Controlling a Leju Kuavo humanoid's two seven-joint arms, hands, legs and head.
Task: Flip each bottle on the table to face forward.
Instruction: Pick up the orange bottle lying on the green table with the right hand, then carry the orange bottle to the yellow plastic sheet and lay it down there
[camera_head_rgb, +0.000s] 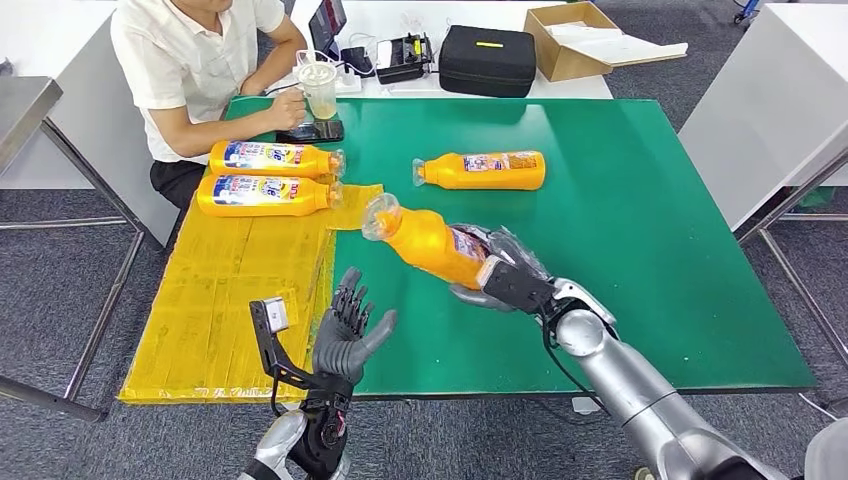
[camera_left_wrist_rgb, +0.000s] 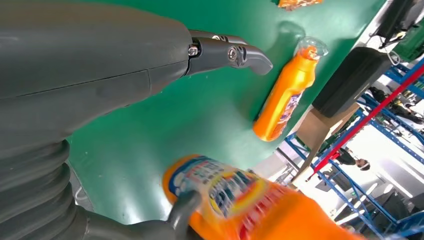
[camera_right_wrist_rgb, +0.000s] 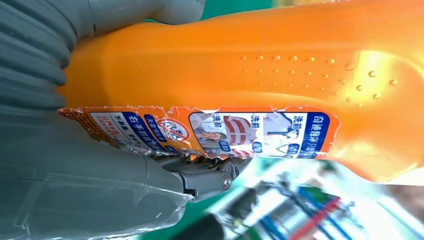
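Note:
My right hand (camera_head_rgb: 508, 280) grips the base end of an orange bottle (camera_head_rgb: 428, 242), held tilted above the green table (camera_head_rgb: 650, 250) with its clear cap pointing far-left. The right wrist view shows the bottle's (camera_right_wrist_rgb: 260, 65) back label against my hand (camera_right_wrist_rgb: 100, 180). A second orange bottle (camera_head_rgb: 485, 170) lies on its side on the green surface behind it, and also appears in the left wrist view (camera_left_wrist_rgb: 285, 97). Two more bottles (camera_head_rgb: 270, 158) (camera_head_rgb: 262, 195) lie side by side on the yellow mat (camera_head_rgb: 230, 300), blue labels up. My left hand (camera_head_rgb: 350, 332) is raised near the front edge, fingers spread, holding nothing.
A person (camera_head_rgb: 200, 60) sits at the far left corner with a plastic cup (camera_head_rgb: 320, 88) behind a small dark device. On the white table behind are a black case (camera_head_rgb: 488, 60) and a cardboard box (camera_head_rgb: 570, 40). A white table (camera_head_rgb: 770, 110) stands to the right.

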